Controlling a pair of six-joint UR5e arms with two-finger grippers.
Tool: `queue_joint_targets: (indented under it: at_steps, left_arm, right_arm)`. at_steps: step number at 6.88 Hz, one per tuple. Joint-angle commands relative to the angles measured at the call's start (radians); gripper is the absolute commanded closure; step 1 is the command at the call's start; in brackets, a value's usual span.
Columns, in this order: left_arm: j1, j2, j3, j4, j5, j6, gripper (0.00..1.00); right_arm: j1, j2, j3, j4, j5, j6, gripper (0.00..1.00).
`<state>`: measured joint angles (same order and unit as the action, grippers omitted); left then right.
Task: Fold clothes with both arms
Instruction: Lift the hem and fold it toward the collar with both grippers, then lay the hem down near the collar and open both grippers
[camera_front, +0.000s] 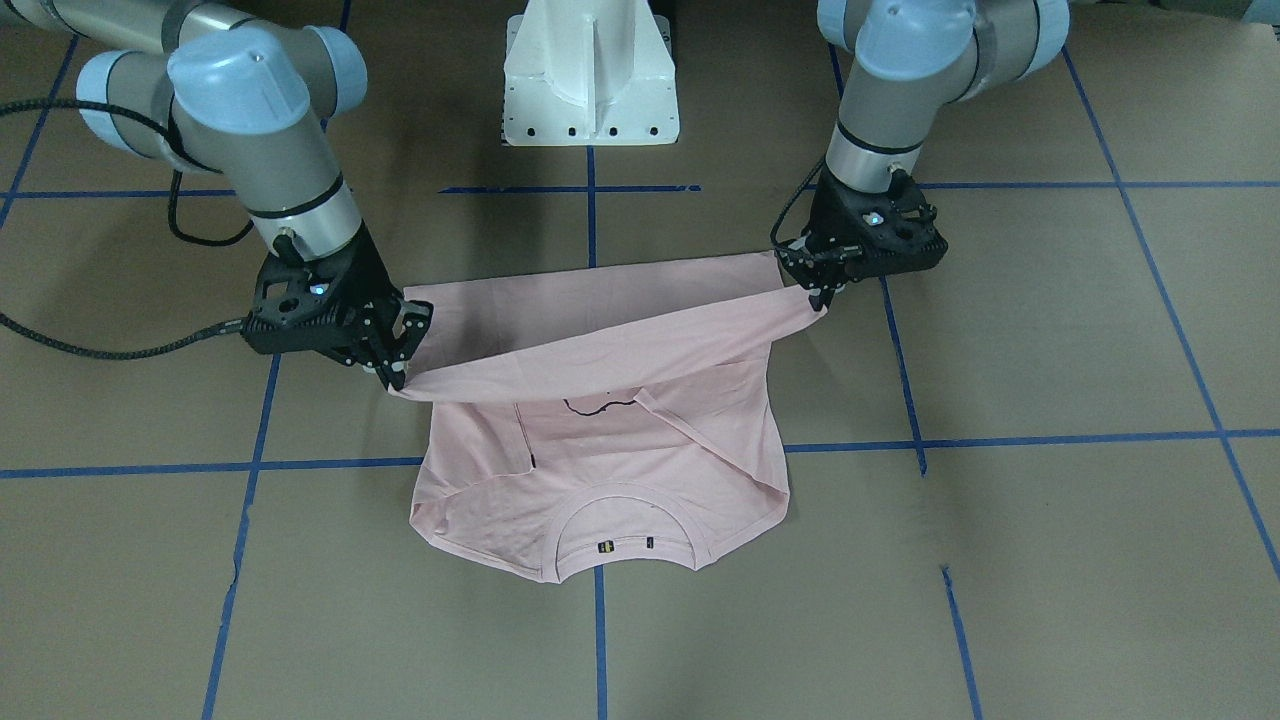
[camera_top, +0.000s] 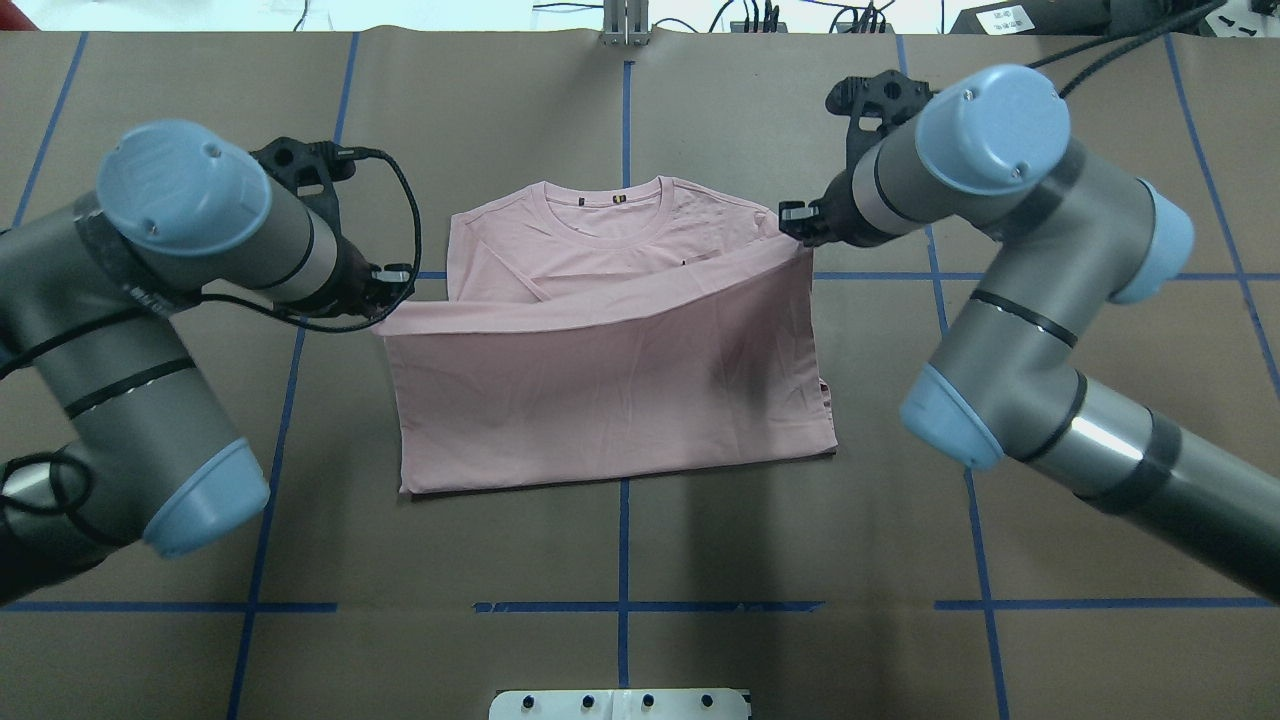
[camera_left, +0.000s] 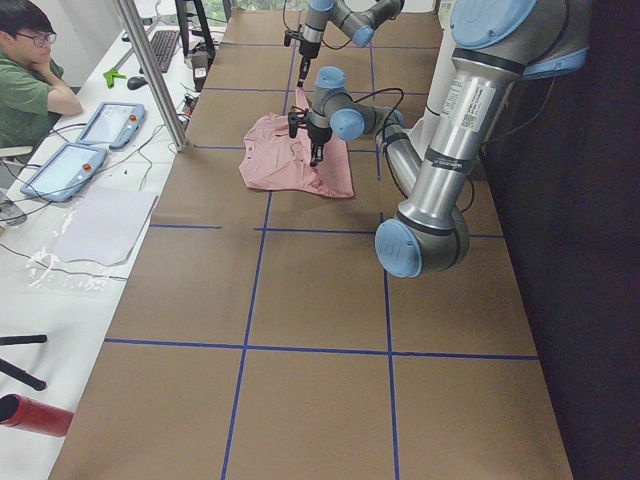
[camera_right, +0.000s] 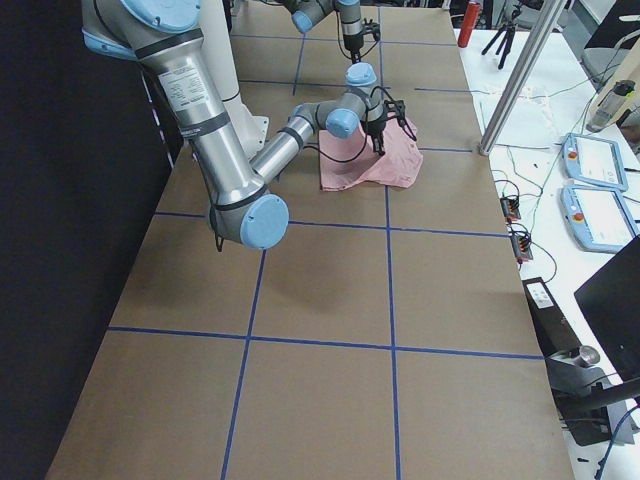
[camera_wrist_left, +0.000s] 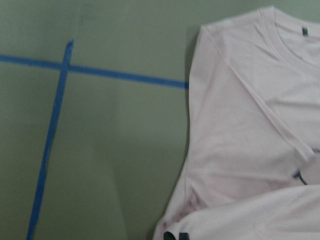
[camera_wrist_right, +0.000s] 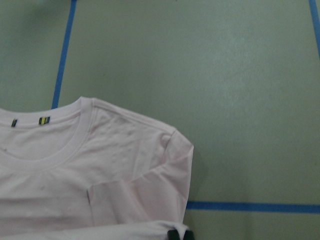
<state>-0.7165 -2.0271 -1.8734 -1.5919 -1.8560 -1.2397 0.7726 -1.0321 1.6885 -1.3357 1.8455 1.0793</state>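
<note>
My left fingers (camera_front: 820, 297) and right fingers (camera_front: 394, 371) each pinch a bottom corner of the T-shirt (camera_front: 600, 330) on the surface (camera_front: 1000, 550). I should bring both corners level to the collar (camera_front: 625, 497), edge tight.

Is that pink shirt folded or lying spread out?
Mid-fold. The left end effector and right end effector hold the hem of the pink T-shirt raised over its body; the collar lies uncovered.

- T-shirt (camera_top: 600, 400): pale pink
- collar label (camera_front: 604, 546): black and yellow
- table (camera_top: 800, 540): brown, blue tape grid (camera_top: 622, 560)
- left arm (camera_top: 130, 400), right arm (camera_top: 1020, 340): silver-grey, light blue joint caps
- pedestal (camera_front: 590, 80): white
</note>
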Motion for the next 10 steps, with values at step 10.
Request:
queue_joint_targets:
  at_steps: [10]
  left_arm:
    - [-0.075, -0.183, 0.507, -0.35, 0.003, -0.012, 1.0]
  right_arm:
    - [0.045, 0.164, -0.418, 0.181, 0.026, -0.009, 1.0]
